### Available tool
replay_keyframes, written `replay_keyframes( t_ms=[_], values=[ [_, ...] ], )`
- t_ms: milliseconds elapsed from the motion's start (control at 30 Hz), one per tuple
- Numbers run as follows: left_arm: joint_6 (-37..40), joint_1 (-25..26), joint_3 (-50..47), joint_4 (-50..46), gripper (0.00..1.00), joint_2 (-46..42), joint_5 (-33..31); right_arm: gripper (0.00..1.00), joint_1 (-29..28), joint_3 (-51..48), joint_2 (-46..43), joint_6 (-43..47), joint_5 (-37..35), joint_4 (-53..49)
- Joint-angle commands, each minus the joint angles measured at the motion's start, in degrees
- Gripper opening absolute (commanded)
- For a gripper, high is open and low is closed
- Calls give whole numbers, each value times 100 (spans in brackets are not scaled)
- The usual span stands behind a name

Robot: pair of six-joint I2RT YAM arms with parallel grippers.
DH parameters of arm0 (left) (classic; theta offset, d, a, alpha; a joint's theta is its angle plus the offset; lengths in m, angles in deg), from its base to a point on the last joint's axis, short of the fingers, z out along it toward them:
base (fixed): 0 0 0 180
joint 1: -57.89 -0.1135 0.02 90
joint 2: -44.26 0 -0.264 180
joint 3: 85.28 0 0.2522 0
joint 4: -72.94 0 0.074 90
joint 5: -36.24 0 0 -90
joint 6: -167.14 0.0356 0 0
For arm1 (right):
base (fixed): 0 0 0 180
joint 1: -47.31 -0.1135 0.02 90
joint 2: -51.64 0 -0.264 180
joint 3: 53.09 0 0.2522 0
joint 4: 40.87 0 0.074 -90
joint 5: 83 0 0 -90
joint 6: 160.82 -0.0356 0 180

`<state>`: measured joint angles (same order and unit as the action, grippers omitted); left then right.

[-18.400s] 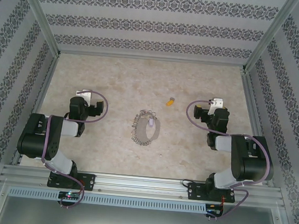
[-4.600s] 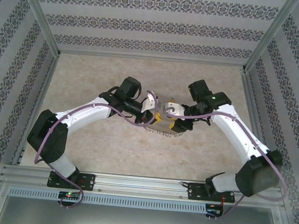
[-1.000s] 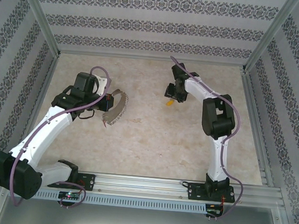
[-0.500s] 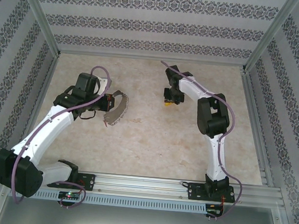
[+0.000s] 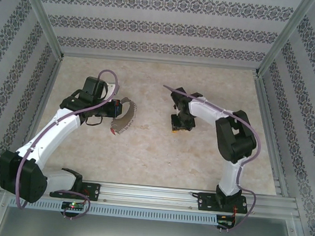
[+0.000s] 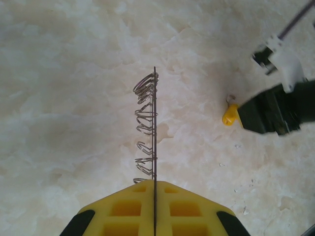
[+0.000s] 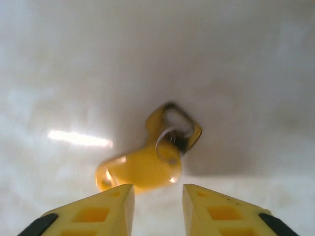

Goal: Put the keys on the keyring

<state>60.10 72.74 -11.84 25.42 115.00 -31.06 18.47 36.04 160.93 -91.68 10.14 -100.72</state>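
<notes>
Step in hand: by my reading, the pick-up of the orange-yellow key (image 7: pixel 140 169) from the table (image 5: pixel 153 162).
Picking side: the right gripper (image 7: pixel 157 196) has its jaws parted to a middling gap with nothing between them, tips low over the table.
Key's place: flat on the table just past the fingertips, at 12 o'clock in the right wrist view and a touch toward 11. Its small metal ring (image 7: pixel 166 142) sits at the 1 o'clock end.
Holding side: the left gripper (image 5: pixel 115 110) is clamped on the keyring (image 6: pixel 153 118), which stands edge-on off the table, its links (image 6: pixel 143 123) fanned to the 9 o'clock side in the left wrist view.
Spacing: in the top view the keyring hangs at 9 o'clock from the key, well apart.
Doing it well: ease toward 12 o'clock until the key's yellow body lies between the jaws, then close on its flat sides (not on the ring end, which needs to be free for threading).
Risk: the key is small and lies flat, so the tips could shove it along the table rather than straddle it. A slight shift toward 11 o'clock should centre it.
</notes>
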Motion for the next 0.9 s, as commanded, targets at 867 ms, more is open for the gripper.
replay_keyframes(
  t_ms=[867],
  values=[
    [412,-81,-88,814,0,175,1138,28,-253,625,613,882,-1298,-699]
  ],
)
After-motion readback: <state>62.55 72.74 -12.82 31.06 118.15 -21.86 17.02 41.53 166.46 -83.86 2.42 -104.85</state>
